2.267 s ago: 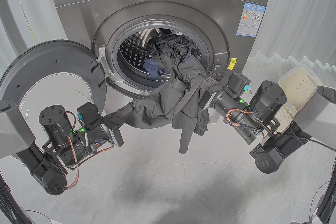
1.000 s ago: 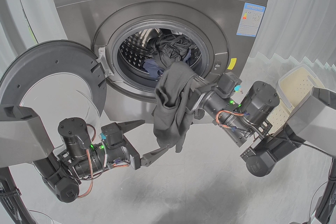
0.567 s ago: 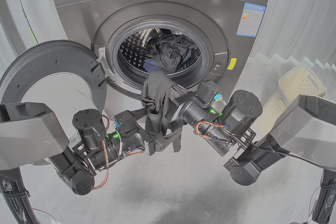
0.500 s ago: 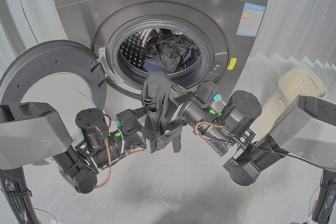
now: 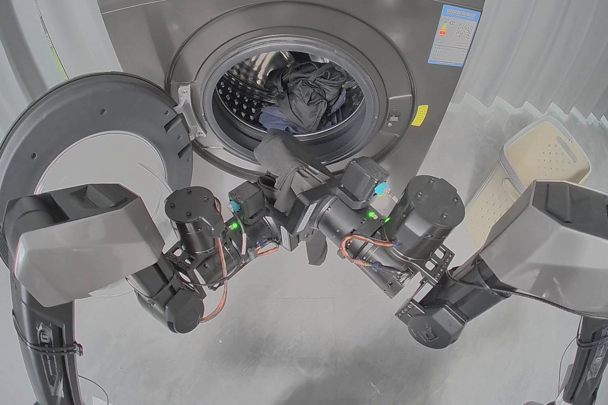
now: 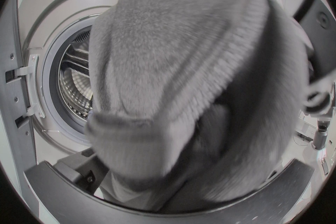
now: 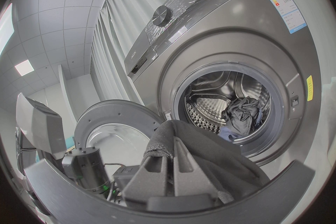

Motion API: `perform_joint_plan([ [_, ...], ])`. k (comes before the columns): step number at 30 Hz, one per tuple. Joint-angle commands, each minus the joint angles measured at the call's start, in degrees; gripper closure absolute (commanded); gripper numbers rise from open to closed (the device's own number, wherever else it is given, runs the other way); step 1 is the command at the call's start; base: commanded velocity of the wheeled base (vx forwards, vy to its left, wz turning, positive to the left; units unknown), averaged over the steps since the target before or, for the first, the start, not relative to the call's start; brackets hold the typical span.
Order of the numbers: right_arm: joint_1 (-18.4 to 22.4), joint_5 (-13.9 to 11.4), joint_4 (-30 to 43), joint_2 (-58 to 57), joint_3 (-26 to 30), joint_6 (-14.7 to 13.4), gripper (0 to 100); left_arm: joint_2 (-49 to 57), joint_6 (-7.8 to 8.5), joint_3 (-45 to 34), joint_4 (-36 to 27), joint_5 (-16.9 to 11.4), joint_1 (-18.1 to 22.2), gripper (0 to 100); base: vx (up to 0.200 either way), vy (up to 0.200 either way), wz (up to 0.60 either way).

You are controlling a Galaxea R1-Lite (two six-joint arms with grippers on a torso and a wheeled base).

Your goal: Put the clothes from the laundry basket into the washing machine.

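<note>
Low in the middle of the head view, the right gripper is clamped shut on a dark grey garment, which bunches over its fingers and hangs just below the drum opening. The left gripper sits just beside it, under the same cloth (it is wide open, not gripping). Behind them, at the left, the round door of the washing machine stands wide open. Dark clothes lie inside the drum. The cream laundry basket stands at the right edge.
</note>
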State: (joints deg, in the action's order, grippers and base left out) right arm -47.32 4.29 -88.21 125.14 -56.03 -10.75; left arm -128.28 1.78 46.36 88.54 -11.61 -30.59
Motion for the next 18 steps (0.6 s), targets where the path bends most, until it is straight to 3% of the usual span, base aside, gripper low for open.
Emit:
perform_joint_plan([
  [1,-0.66,0.28,-0.03,0.11,0.57,-0.06,100,-2.06,-0.64,3.39,-0.03,0.62,0.44,0,0.000,0.000,0.00],
  [13,-1.10,1.33,-0.03,-0.42,0.48,-0.59,100,-3.55,-0.81,3.74,0.05,1.85,1.23,0,0.000,0.000,0.00],
  [14,-1.10,1.33,-0.03,-0.42,0.48,-0.59,100,-3.55,-0.81,3.47,0.05,1.85,1.23,100,0.000,0.000,0.00],
  [18,-0.66,1.33,-0.12,-0.60,0.48,-0.76,100,-3.55,-0.90,2.95,0.05,1.85,1.05,100,0.000,0.000,0.00],
])
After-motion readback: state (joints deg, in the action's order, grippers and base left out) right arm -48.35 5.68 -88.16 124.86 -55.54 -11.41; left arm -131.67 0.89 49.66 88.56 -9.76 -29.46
